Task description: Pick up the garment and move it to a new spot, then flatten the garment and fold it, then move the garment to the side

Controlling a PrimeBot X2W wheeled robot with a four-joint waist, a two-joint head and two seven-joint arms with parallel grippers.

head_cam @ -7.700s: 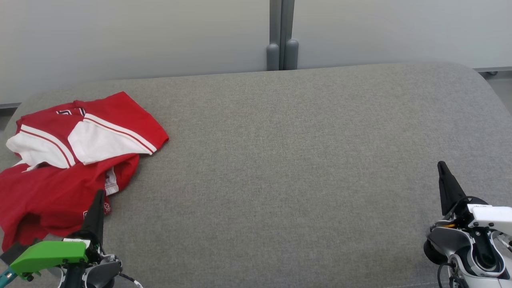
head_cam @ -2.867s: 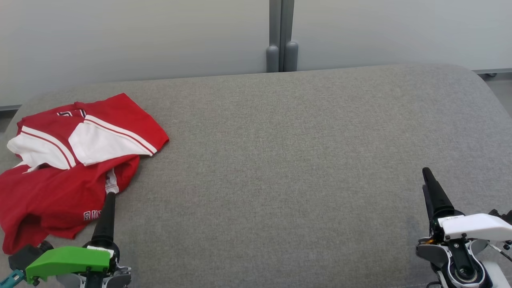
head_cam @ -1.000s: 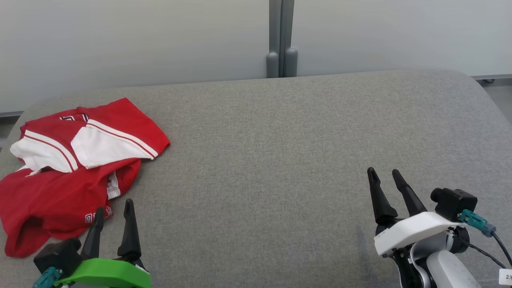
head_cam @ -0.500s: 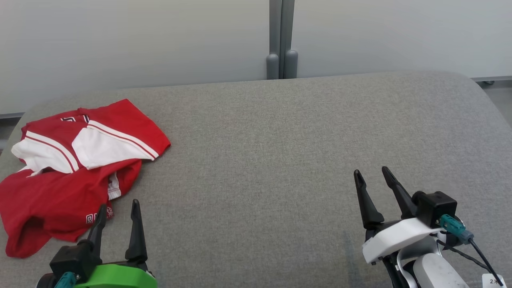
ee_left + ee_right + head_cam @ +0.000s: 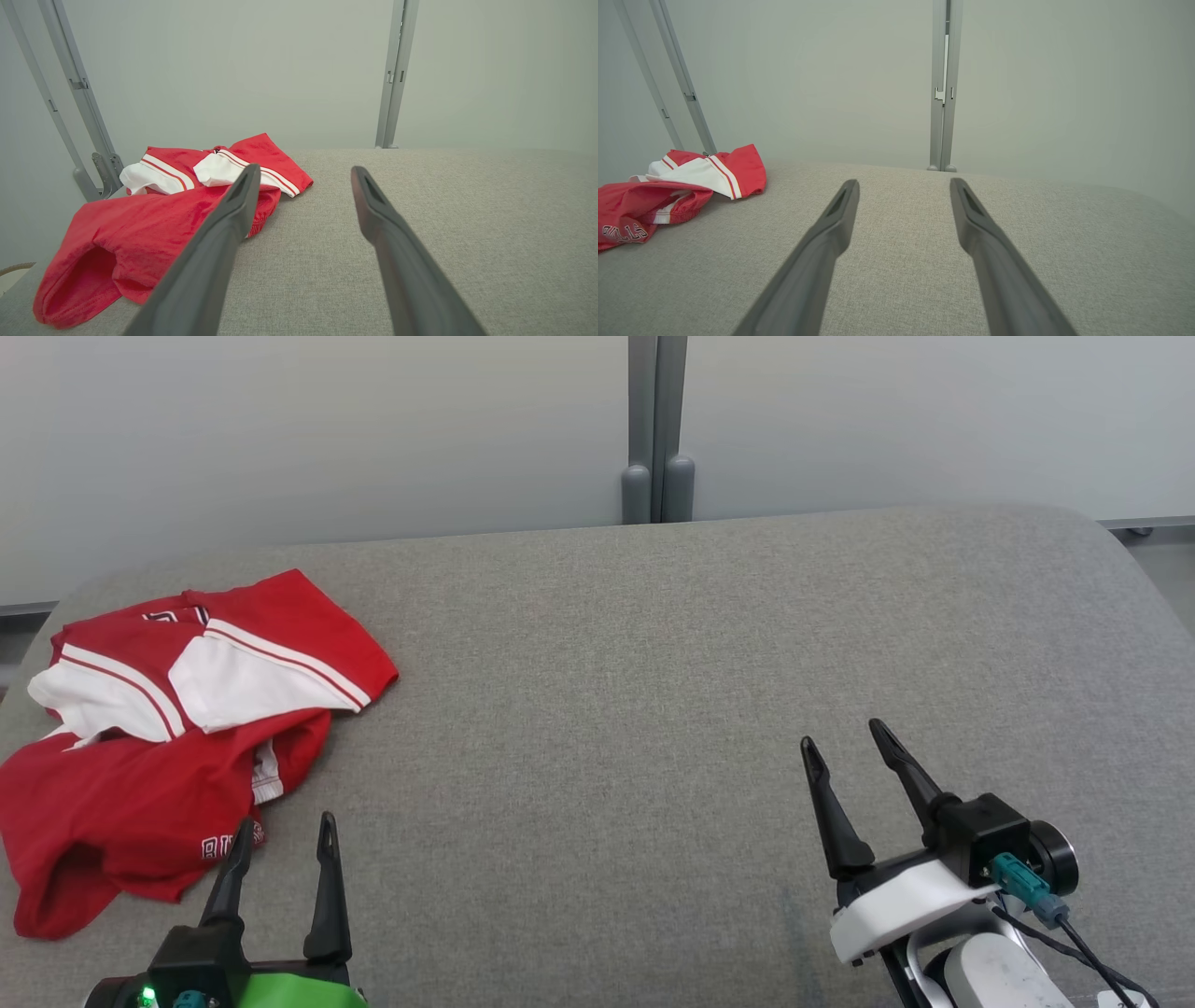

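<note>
The garment is a red jersey with white striped panels, lying crumpled at the left end of a grey cushioned surface. It also shows in the left wrist view as the garment and far left in the right wrist view as the garment. My left gripper is open at the lower left, its tips just beside the jersey's near hem and empty. My right gripper is open over bare fabric at the lower right, far from the jersey.
A pale wall with a grey vertical post stands right behind the surface. The surface's rounded right corner drops off to the floor. Slanted grey rails stand behind the jersey's left side.
Both grippers have turned so that both fingers of each face up the head view. The right gripper has shifted left and slightly forward. The head camera has tilted a little. The garment lies unchanged.
</note>
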